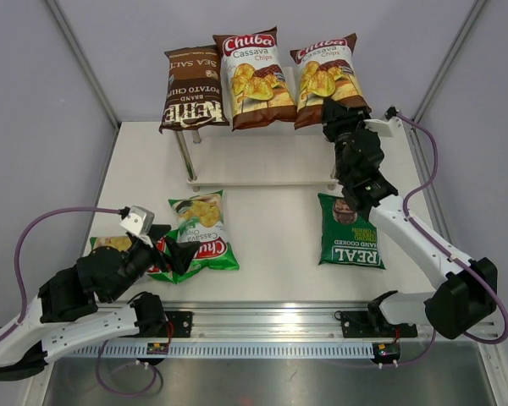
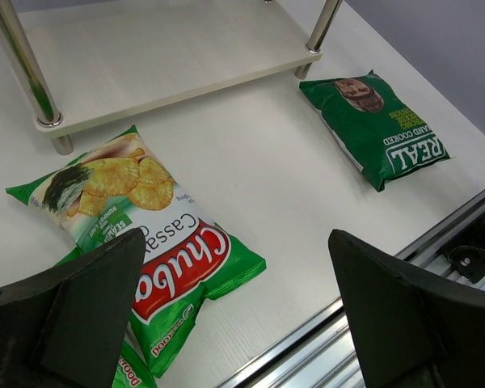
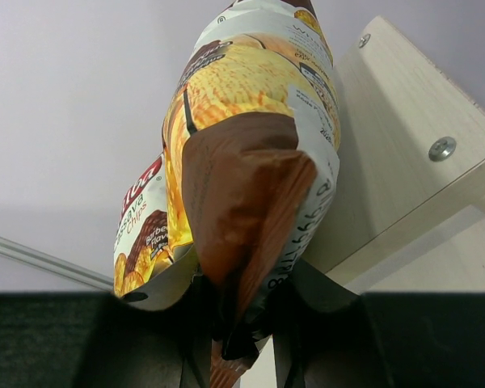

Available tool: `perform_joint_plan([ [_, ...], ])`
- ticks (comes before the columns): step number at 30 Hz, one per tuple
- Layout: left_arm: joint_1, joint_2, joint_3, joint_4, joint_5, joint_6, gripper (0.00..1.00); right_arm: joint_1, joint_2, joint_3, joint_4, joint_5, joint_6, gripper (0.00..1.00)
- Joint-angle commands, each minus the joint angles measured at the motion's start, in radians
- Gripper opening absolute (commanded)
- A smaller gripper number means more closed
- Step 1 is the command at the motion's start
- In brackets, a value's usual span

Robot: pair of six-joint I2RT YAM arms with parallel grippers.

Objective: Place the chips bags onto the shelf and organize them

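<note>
Right wrist: tool on Cassava bag seam

Top tier was full across: dark brown glossy Kettle bag and two white-brown Chuba Cassava bags, packed close. Black right gripper crowded the right front corner. Pale wood lower board lay open between shiny metal legs. A white tabletop lane ran between light green Chuba bags and dark green REAL bag.

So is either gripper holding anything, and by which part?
Right gripper pinches the rightmost Chuba Cassava bag by its bottom seam; left gripper is open, holding nothing.
</note>
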Motion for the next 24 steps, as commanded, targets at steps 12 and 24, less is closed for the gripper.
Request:
perform_joint_plan([
  [12, 0.002, -0.053, -0.02, 0.035, -0.03, -0.006, 0.99, 0.07, -0.082, 0.004, -0.036, 0.126, 0.039, 0.1],
  [24, 0.002, -0.054, -0.022, 0.024, -0.033, -0.015, 0.99, 0.056, 0.036, 0.123, -0.023, 0.143, 0.009, 0.2],
])
